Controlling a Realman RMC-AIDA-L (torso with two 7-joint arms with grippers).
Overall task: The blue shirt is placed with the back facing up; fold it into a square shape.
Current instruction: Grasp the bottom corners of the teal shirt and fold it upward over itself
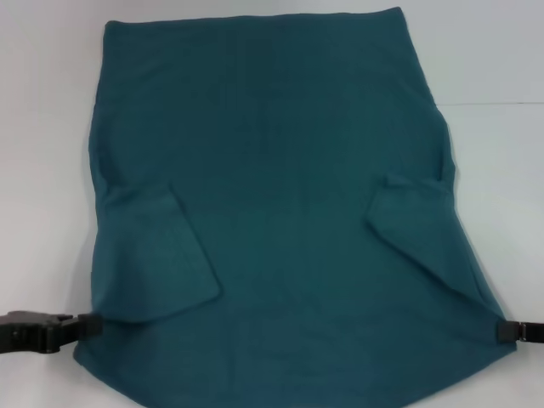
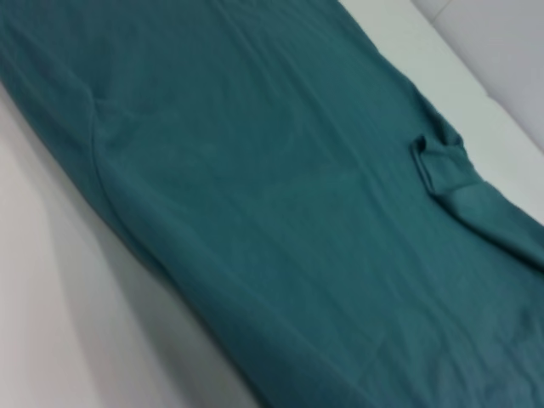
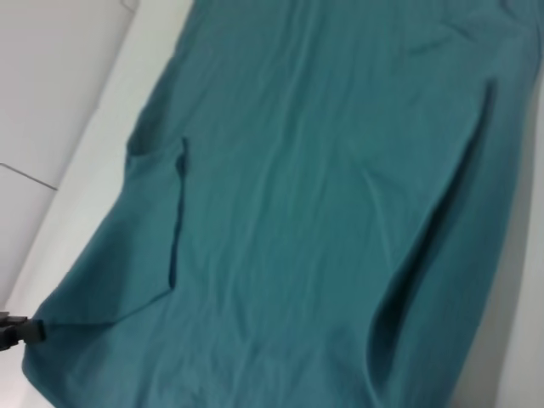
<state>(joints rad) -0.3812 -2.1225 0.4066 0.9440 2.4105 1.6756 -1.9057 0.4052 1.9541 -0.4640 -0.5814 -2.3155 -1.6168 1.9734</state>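
Here, nearest the robot, the left end effector (image 1: 85, 325) sits low at the left edge of the blue shirt (image 1: 280, 170), its tip touching the cloth just below the folded-in left sleeve (image 1: 157, 255), and the right end effector (image 1: 507, 331) meets the opposite edge at about the same height; both are shut, pinching the fabric, with only the dark tips showing against the hem. The shirt lies flat on the white desk (image 1: 42, 127), plain side up, both sleeves already turned inward, the right sleeve (image 1: 416, 225) lying a little higher than the left. The likely trouble, as I judge it, is an uneven lift: if one side grips only the top layer, or grips later than the other, the near edge will travel skewed and the fold will land crooked rather than square. Soft cloth may also drag, pulling the tucked sleeves open. Farther off, the body narrows toward the straight far edge (image 1: 255, 19), which has nothing holding it and could creep along the desk during a pull
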